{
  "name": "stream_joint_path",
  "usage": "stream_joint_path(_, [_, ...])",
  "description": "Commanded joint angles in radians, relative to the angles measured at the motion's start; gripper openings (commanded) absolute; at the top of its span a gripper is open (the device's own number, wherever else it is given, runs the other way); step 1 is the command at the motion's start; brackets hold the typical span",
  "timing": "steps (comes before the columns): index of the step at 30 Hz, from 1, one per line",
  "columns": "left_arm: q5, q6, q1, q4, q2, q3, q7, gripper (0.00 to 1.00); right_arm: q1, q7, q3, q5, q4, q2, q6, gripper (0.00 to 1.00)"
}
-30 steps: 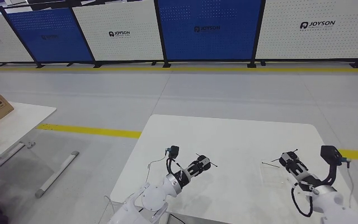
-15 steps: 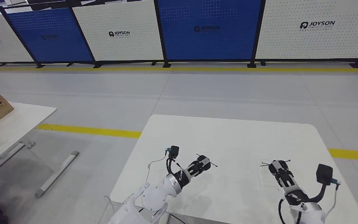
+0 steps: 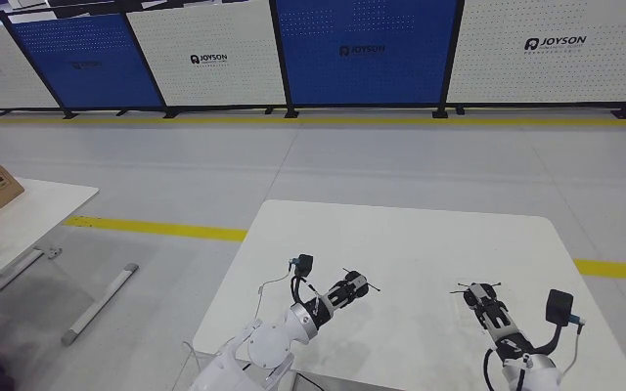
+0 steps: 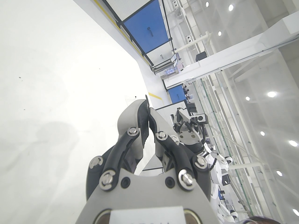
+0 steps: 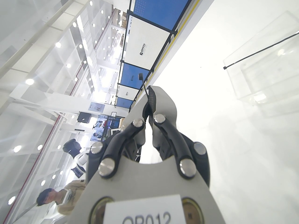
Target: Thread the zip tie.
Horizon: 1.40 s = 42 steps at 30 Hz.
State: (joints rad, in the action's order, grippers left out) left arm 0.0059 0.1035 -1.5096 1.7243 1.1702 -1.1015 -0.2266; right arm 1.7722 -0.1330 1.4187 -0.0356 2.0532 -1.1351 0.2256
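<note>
My left gripper (image 3: 354, 283) hovers over the white table (image 3: 411, 230) near its front left, shut on a thin black zip tie (image 3: 372, 286) that crosses its tips. In the left wrist view the pads of that gripper (image 4: 148, 108) press together, and a short black end (image 4: 146, 97) pokes out. My right gripper (image 3: 476, 291) is over the table's front right, shut on a second zip tie (image 5: 143, 82). That tie's square head sticks up past the right gripper (image 5: 149, 94). The two grippers are well apart.
A clear plastic box (image 5: 268, 82) stands on the table beside the right gripper, with a spare black zip tie (image 5: 259, 51) resting across its rim. Blue and white pegboard panels (image 3: 367, 54) line the floor beyond the table.
The right arm has swung left and toward the table's front edge with its zip tie, slowing in the last half second. The left arm has stayed where it was.
</note>
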Motion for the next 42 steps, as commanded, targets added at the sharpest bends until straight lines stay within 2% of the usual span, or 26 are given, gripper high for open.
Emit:
stream_joint_path(1, [0.026,-0.004,0.007,-0.007,0.0,0.009,-0.005,0.0,0.0,0.0,0.0,0.0,0.0,0.0,0.0,0.0])
stream_joint_path(5, [0.049,-0.001,0.02,-0.028,0.002,0.034,-0.035,0.0,0.0,0.0,0.0,0.0,0.0,0.0,0.0,0.0])
stream_joint_path(8, [0.034,0.008,0.026,-0.044,0.005,0.045,-0.031,0.0,0.0,0.0,0.0,0.0,0.0,0.0,0.0,0.0])
stream_joint_path(17, [0.034,0.008,0.026,-0.044,0.005,0.045,-0.031,0.0,0.0,0.0,0.0,0.0,0.0,0.0,0.0,0.0])
stream_joint_path(18, [0.043,0.01,0.028,-0.044,0.005,0.045,-0.024,0.0,0.0,0.0,0.0,0.0,0.0,0.0,0.0,0.0])
stream_joint_path(21, [0.161,0.036,0.032,-0.047,0.004,0.064,0.023,0.0,0.0,0.0,0.0,0.0,0.0,0.0,0.0,0.0])
stream_joint_path(23, [0.199,0.052,0.03,-0.05,0.005,0.074,0.047,0.0,0.0,0.0,0.0,0.0,0.0,0.0,0.0,0.0])
stream_joint_path(34, [0.199,0.052,0.03,-0.05,0.005,0.074,0.047,0.0,0.0,0.0,0.0,0.0,0.0,0.0,0.0,0.0])
stream_joint_path(39, [0.199,0.052,0.03,-0.05,0.005,0.074,0.047,0.0,0.032,0.033,-0.025,-0.019,0.004,-0.005,-0.041,0.0])
stream_joint_path(42, [0.199,0.052,0.03,-0.05,0.005,0.074,0.047,0.0,0.073,0.107,-0.051,-0.083,0.022,-0.009,-0.08,0.0])
